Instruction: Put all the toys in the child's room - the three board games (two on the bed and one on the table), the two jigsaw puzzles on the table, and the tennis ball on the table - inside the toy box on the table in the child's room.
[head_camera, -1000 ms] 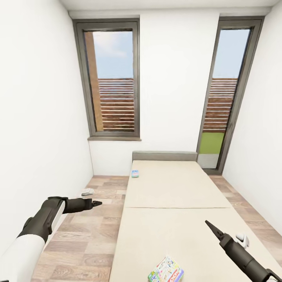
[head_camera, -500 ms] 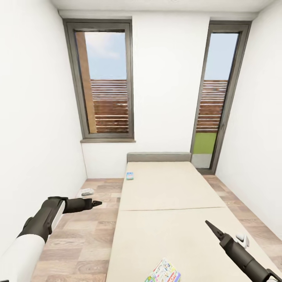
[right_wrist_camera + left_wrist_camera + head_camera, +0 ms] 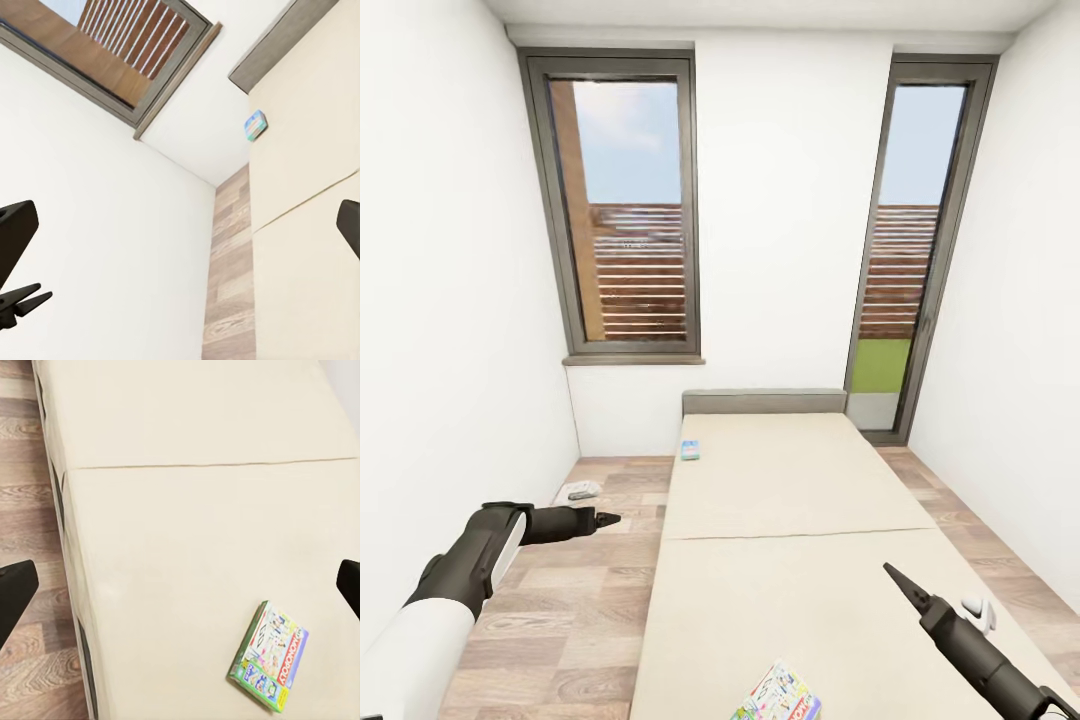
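Note:
The bed (image 3: 790, 480) with its beige mattress runs away from me to the far wall. A small blue board game (image 3: 690, 450) lies at its far left corner, also seen in the right wrist view (image 3: 256, 125). A white-green Monopoly board game (image 3: 780, 697) lies on the near part of the mattress, flat and skewed (image 3: 270, 656). My left gripper (image 3: 605, 519) hangs open over the floor left of the bed. My right gripper (image 3: 890, 572) is open above the mattress, right of the Monopoly box. Both are empty. The table, toy box, jigsaw puzzles and tennis ball are out of view.
A strip of wood-plank floor (image 3: 580, 600) runs along the bed's left side, with a small grey object (image 3: 582, 490) on it near the wall. A small white object (image 3: 978, 612) sits at the bed's right edge. A window (image 3: 625, 215) and a tall glass door (image 3: 905, 240) are in the far wall.
The whole picture has shifted: the room has slid left and the Monopoly box sits lower in frame, so the camera moved. Both arms hold the same pose.

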Tool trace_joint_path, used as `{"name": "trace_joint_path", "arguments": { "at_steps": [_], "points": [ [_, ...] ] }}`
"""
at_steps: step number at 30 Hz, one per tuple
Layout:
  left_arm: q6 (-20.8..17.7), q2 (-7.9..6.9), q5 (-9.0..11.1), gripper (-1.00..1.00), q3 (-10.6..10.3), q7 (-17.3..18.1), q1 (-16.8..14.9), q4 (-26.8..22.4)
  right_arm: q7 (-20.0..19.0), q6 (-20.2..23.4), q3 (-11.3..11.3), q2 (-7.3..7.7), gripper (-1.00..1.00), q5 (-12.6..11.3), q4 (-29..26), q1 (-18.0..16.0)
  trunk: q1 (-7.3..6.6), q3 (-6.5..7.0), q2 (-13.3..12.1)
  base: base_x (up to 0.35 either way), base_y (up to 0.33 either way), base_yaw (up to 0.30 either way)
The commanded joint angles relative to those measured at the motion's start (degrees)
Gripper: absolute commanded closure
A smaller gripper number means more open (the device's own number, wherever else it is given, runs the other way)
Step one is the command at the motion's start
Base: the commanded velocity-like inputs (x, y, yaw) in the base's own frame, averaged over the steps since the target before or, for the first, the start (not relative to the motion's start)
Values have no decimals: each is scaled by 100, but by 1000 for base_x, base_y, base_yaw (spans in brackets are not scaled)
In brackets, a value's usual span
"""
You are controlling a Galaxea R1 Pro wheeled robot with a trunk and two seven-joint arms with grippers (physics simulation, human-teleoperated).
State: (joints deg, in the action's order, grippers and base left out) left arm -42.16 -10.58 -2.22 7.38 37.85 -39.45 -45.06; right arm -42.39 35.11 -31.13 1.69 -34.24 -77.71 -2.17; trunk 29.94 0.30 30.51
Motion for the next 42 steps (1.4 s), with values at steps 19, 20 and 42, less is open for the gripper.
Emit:
{"name": "trace_joint_path", "arguments": {
  "at_steps": [19,20,42],
  "points": [
    [-35,5,-24,-100,12,44,-3,-3,3005,833,1412,-106,-100,208,-198,-776,2,-2,3,0,0,0],
    [-36,7,-24,-100,11,43,-3,-3,3738,1148,1726,-131,-100,197,-67,-1183,2,-2,3,0,0,0],
    [-38,-13,-26,-100,9,38,-2,-3,6951,440,3450,-841,-100,248,4567,-4333,2,-2,3,0,0,0]
  ]
}}
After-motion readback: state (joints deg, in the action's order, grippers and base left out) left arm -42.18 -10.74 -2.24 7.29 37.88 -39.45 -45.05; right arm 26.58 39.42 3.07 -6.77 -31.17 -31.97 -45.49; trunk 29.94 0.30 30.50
